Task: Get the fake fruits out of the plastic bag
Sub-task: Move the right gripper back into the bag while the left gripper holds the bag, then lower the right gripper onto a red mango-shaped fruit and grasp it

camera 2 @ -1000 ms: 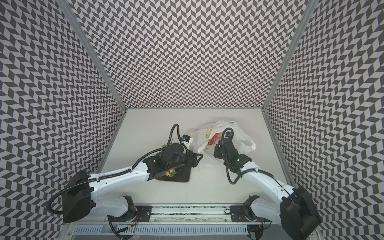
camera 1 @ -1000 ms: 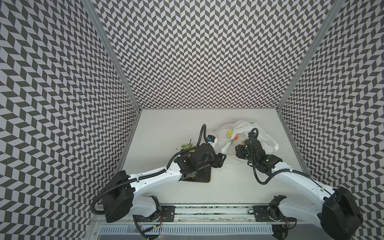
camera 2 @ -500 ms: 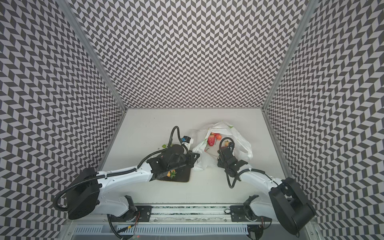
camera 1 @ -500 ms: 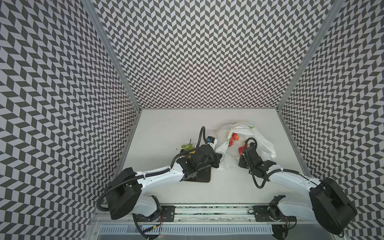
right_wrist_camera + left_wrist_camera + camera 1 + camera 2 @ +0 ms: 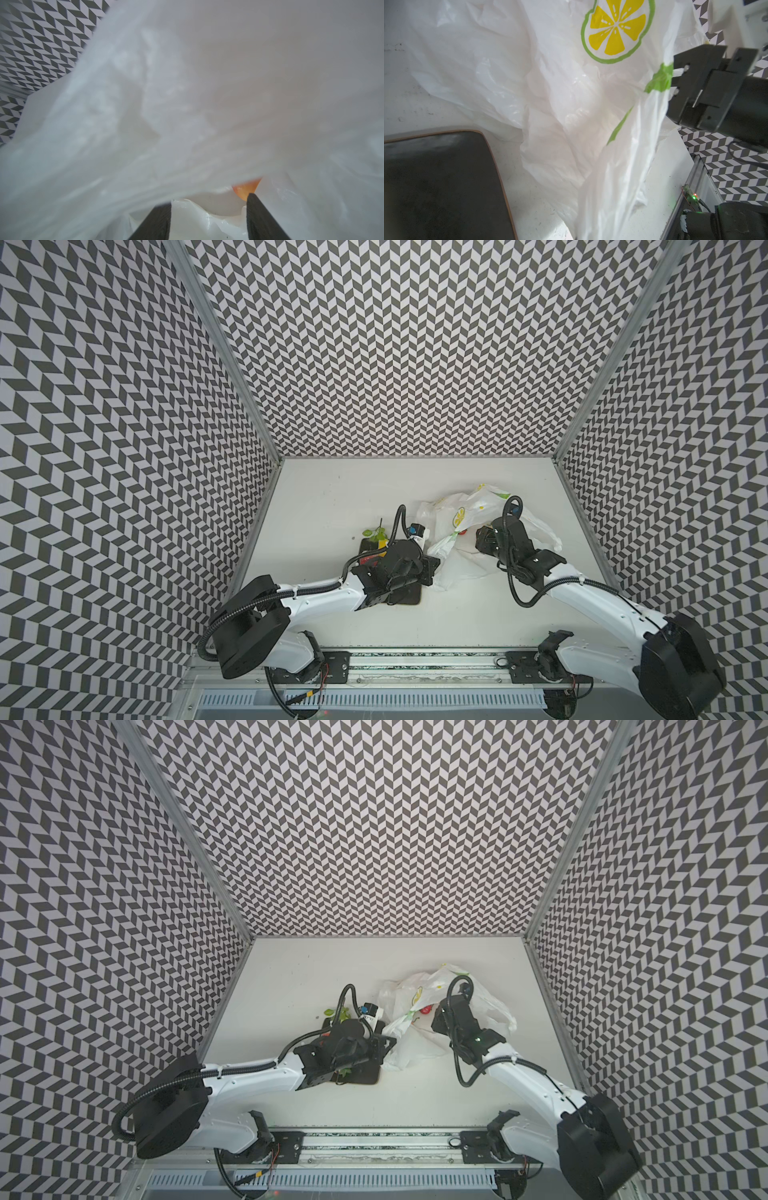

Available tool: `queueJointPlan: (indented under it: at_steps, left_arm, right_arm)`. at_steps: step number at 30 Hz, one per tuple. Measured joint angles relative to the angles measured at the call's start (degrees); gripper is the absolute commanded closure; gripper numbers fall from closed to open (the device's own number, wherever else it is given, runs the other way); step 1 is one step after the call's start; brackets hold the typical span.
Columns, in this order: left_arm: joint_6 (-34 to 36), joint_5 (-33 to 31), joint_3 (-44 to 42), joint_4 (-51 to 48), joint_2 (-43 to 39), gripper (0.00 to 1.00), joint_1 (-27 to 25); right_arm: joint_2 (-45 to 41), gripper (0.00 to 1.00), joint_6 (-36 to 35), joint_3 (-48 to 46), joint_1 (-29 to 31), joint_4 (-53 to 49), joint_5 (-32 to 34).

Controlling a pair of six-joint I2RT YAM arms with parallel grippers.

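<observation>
Finding, left side: the dark square plate with a thin tan rim [image 5: 446, 187] lies under the left arm. In both top views a green leafy twig [image 5: 376, 534] and some small glossy plastic fake fruits [image 5: 344, 1071] rest on it.

The left gripper [image 5: 385, 1045] is closed at the near edge of the thin translucent white plastic bag printed with yellow-green lemon slices [image 5: 571, 93]. Its jaws fall outside the left wrist view, but the film there draws into a strand, so it appears pinched.

A small red fruit [image 5: 424, 1009] shows at the bag mouth, in the top views only.

The right gripper [image 5: 209, 199] stands part open inside the mouth and holds nothing. Film lies between its fingers, and a round orange fruit [image 5: 247, 188] sits just beyond one tip. Only the right wrist view shows this.

Risks:
- Closing now would likely catch film with the fruit and drag the bag.
- A hard pull on the left could tear the film or let it slip.
- The glossy fruit may squirt away
</observation>
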Motion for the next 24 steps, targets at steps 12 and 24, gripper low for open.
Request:
queueJointPlan:
  at_steps: [12, 24]
  left_arm:
    - [-0.2, 0.1, 0.0, 1.1, -0.9, 1.00, 0.1]
    - [-0.2, 0.0, -0.1, 1.0, -3.0, 1.00, 2.3]
  right_arm:
    - [15.3, 0.40, -5.9, 5.4, -1.0, 1.0, 5.6]
    - [21.5, 0.29, -15.7, 8.2, -2.7, -0.9, 6.8]
